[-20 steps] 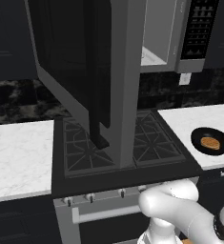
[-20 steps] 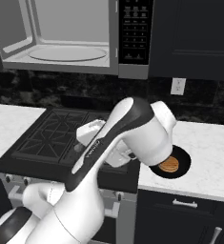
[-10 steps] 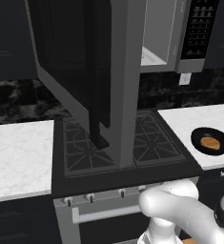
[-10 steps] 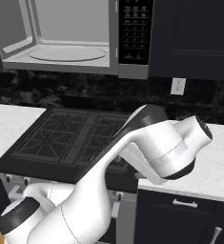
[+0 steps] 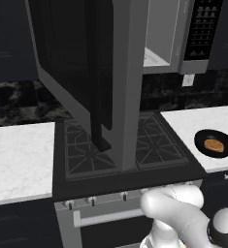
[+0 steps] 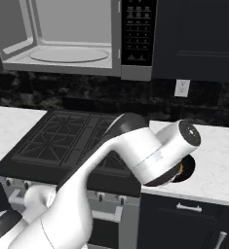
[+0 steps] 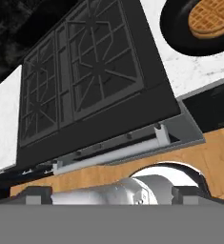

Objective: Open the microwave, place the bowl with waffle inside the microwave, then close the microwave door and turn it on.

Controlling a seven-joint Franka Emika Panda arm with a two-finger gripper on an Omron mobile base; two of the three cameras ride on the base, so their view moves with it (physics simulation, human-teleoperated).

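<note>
Since a second ago your arm has swung right and now hides most of the bowl (image 5: 215, 144) in the right base view; whether the hand is wide or narrow cannot be told. It sits near the right worktop's (image 5: 193, 121) front edge, waffle (image 7: 210, 17) inside. Expect it light, rigid, slick: pinch the rim. From the left you see the door (image 5: 86, 72) open; from the right, the microwave (image 6: 67, 39) cavity.
</note>
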